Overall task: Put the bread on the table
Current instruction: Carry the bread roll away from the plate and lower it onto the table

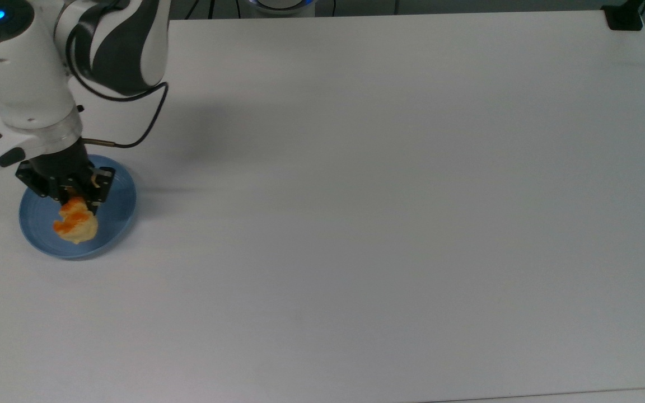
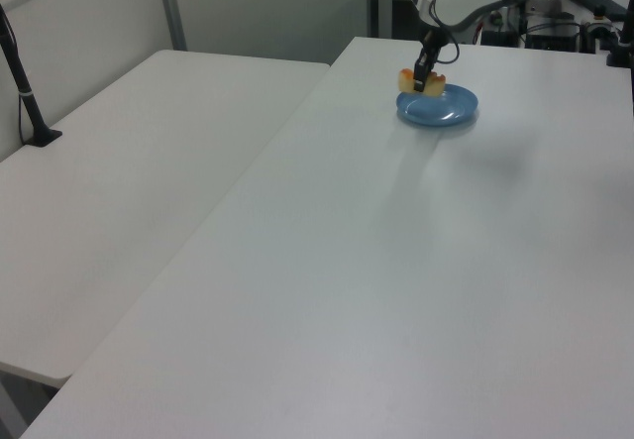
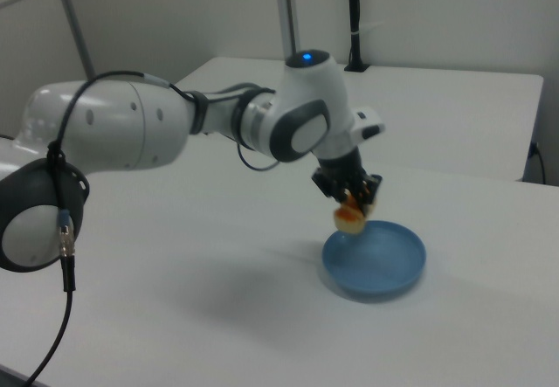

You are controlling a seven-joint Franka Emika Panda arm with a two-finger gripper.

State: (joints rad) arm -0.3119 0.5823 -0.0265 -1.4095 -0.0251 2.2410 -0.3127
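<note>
My gripper (image 1: 73,197) (image 3: 353,202) (image 2: 423,74) is shut on the bread (image 1: 76,223) (image 3: 349,215) (image 2: 411,80), a pale-tan roll with orange glazed patches. The roll hangs from the fingers, lifted clear above the round blue plate (image 1: 111,215) (image 3: 376,260) (image 2: 441,109). In the top view this sits at the left edge of the white table (image 1: 384,196). The right view has the bread dangling over the plate's left rim.
The white arm (image 1: 26,73) (image 3: 175,134) reaches in from the top view's upper left with a black cable looping beside it. A second white table (image 2: 129,171) stands to the left view's left. A black post base (image 1: 624,17) sits at the top view's far right corner.
</note>
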